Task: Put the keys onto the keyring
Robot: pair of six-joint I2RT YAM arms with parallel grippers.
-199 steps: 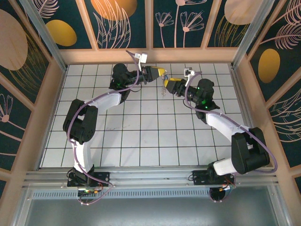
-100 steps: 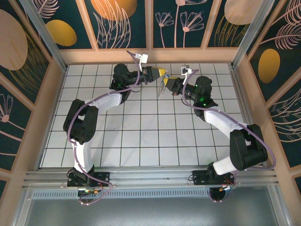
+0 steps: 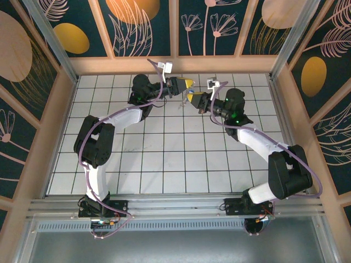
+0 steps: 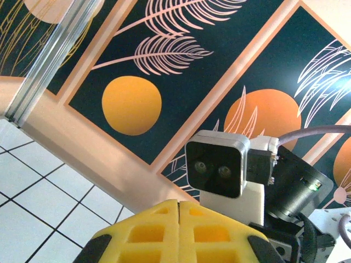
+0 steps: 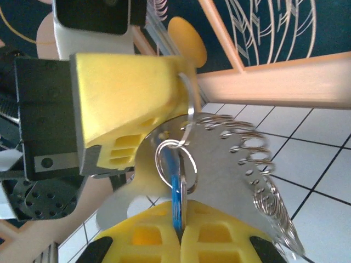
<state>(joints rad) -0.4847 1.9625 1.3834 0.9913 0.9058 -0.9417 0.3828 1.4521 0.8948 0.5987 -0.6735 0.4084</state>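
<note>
1. A white tiled table (image 3: 164,159) lay below me, closed in by dark wall panels (image 3: 137,27) painted with orange discs and pale leaves.
2. Both my arms were stretched over the far rows of tiles, their tips close together near the back wall.
3. My right end effector (image 5: 179,230), with yellow fingers, was clamped on the small key with a bright blue plastic head (image 5: 176,200), which stood upright between the fingers.
4. My left end effector (image 4: 179,204) had its yellow fingers pressed together. From the right wrist it appeared to pinch the keyring (image 5: 158,160), thin metal rings with a flat pale piece and a silvery wire coil.
5. One ring overlapped the key's blue head, just beside my left fingertip. I could not tell whether it was threaded through.
</note>
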